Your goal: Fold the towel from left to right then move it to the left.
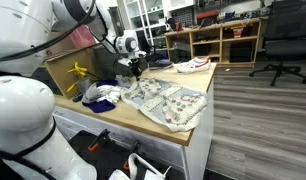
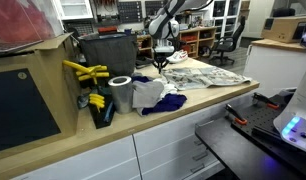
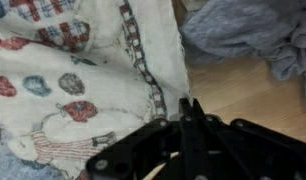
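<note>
- The gripper (image 3: pixel 185 108) is pressing its jaws together on the hemmed edge of the towel (image 3: pixel 73 80). In the wrist view the fingertips are meeting right at the checked border, so the thin cloth appears to be pinched between them.
- The grip is sitting on an edge rather than mid-cloth, probably because an edge hold is what is needed for drawing one side over the other in the fold.
- The towel is lying spread, printed side up, on the wooden table (image 3: pixel 238 100). In an exterior view it (image 1: pixel 171 102) is reaching close to the table's near corner.
- The arm is reaching down over the table with the wrist pointing at the surface. The gripper (image 1: pixel 134 70) is sitting low at the cloth, as also seen from the opposite side (image 2: pixel 160 63).
- The heap of cloth (image 2: pixel 153 96), white and blue, is lying just beside the pinched edge and is likely to snag if the lift is shallow.
- Farther off, a grey roll (image 2: pixel 120 92) and a dark bin (image 2: pixel 108 50) are standing clear of the towel.
</note>
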`<state>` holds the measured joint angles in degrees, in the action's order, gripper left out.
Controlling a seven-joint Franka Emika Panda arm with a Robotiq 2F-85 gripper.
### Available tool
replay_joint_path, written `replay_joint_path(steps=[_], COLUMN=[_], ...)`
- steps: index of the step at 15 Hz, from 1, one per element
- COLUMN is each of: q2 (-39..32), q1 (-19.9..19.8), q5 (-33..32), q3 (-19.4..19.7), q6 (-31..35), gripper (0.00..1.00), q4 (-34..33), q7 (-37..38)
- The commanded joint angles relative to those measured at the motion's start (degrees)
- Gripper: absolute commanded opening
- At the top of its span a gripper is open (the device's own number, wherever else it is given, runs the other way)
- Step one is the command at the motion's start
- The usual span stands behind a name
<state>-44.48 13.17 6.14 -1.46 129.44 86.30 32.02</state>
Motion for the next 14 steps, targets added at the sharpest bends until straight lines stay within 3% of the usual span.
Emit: replay_joint_path(steps=[1,7,14], q2=[0.3,0.8,6.4], q1=[1.0,1.5,-1.2], q5=[1.8,2.8,3.2], q3=[-1.1,-2.9,-2.7], q6=[0.7,-1.0,-2.4], gripper=[0.0,0.0,0.0], q4=[-1.3,-4.1,-0.4], q7=[0.4,-0.9,-4.1])
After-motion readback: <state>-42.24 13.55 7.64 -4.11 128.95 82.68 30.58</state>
